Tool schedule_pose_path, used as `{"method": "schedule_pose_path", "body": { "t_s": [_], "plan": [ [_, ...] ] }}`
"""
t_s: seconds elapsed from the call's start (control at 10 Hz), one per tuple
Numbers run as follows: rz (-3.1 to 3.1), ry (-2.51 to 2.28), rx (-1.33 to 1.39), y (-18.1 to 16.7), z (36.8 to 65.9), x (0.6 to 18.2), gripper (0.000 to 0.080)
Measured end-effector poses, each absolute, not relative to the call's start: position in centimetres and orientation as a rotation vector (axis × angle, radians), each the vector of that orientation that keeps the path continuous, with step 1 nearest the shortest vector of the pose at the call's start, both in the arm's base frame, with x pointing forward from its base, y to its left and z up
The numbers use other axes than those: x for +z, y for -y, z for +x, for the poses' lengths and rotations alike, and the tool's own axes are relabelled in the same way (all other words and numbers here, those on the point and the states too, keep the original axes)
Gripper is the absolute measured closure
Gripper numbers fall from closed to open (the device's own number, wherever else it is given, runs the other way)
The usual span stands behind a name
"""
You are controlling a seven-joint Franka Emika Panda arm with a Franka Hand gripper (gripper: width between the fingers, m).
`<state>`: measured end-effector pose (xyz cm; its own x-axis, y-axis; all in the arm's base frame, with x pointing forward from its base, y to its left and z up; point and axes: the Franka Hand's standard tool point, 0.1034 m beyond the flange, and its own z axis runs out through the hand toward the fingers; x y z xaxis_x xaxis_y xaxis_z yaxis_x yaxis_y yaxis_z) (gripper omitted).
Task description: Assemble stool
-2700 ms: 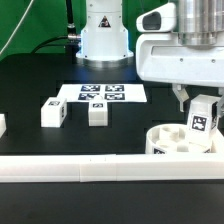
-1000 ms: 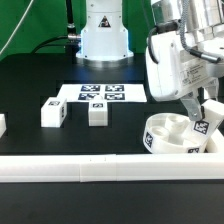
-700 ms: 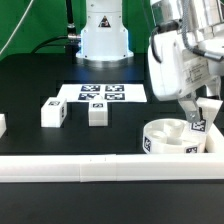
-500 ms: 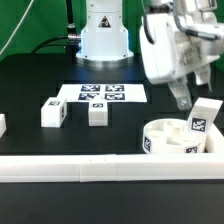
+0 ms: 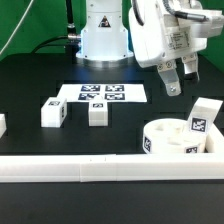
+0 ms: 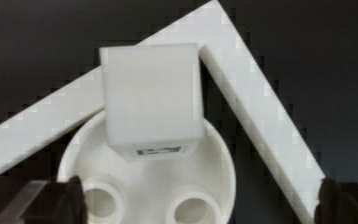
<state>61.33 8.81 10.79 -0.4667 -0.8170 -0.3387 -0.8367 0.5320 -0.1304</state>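
Observation:
The round white seat disc (image 5: 170, 142) lies at the exterior view's right, just behind the front rail. One tagged leg block (image 5: 203, 118) leans tilted at its right side. My gripper (image 5: 183, 82) hangs open above and a little left of that leg, touching nothing. Two more leg blocks (image 5: 53, 112) (image 5: 97, 113) lie loose on the black table at the left. In the wrist view the tilted leg (image 6: 155, 95) leans over the rim of the seat disc (image 6: 149, 180), whose sockets show as round holes. The dark fingertips (image 6: 43, 200) of my gripper (image 6: 194, 205) stand wide apart.
A long white border rail (image 5: 90, 168) runs along the front; rails (image 6: 247, 70) meet in a corner at the front right of the seat. The marker board (image 5: 103, 93) lies mid-table before the robot base (image 5: 104, 35). A white piece (image 5: 2, 124) shows at the left edge.
My gripper has opened and let go of the leg block, then risen up and to the left. The leg stays leaning on the seat disc.

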Motion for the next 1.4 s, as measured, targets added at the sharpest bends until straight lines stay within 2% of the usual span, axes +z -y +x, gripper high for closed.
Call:
{"method": "schedule_pose_path", "body": {
  "t_s": [0.3, 0.6, 0.8, 1.1, 1.3, 1.4],
  "plan": [
    [-1.429, -2.382, 0.059, -8.1, 61.0, 10.8, 0.0151],
    [-1.569, -2.316, -0.002, -4.4, 59.8, 10.8, 0.0151],
    [-1.59, -2.31, -0.02, -2.2, 60.0, 11.3, 0.0151],
    [-1.644, -2.274, -0.027, -2.5, 59.9, 11.1, 0.0151],
    [-2.111, -1.982, 0.015, -2.9, 59.5, 10.5, 0.0151],
    [-2.239, -1.861, 0.016, -2.9, 59.9, 10.9, 0.0151]
  ]
}}
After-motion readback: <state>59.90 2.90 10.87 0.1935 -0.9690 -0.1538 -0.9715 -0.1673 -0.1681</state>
